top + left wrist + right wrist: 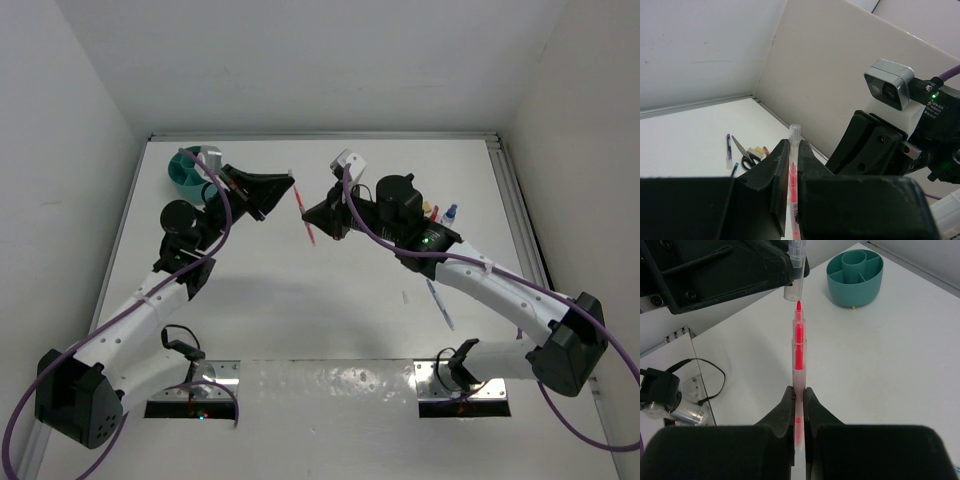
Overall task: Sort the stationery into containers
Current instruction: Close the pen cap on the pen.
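Observation:
My right gripper (799, 392) is shut on the barrel of a red pen (798, 345), whose bare tip points at my left gripper. My left gripper (794, 146) is shut on the pen's clear cap (795, 134). In the right wrist view the clear cap (794, 275) hangs just off the pen tip, with a small gap. From above, both grippers (286, 190) (316, 214) meet over the table's far middle, with the red pen (306, 226) between them. The teal organiser (188, 170) stands at the far left and also shows in the right wrist view (855, 272).
Black-handled scissors (743, 153), a blue pen (729, 148) and a beige block (760, 149) lie together on the table's right side. From above, a blue-capped bottle (451, 213) stands right of the right arm, and a pen (438, 301) lies below it.

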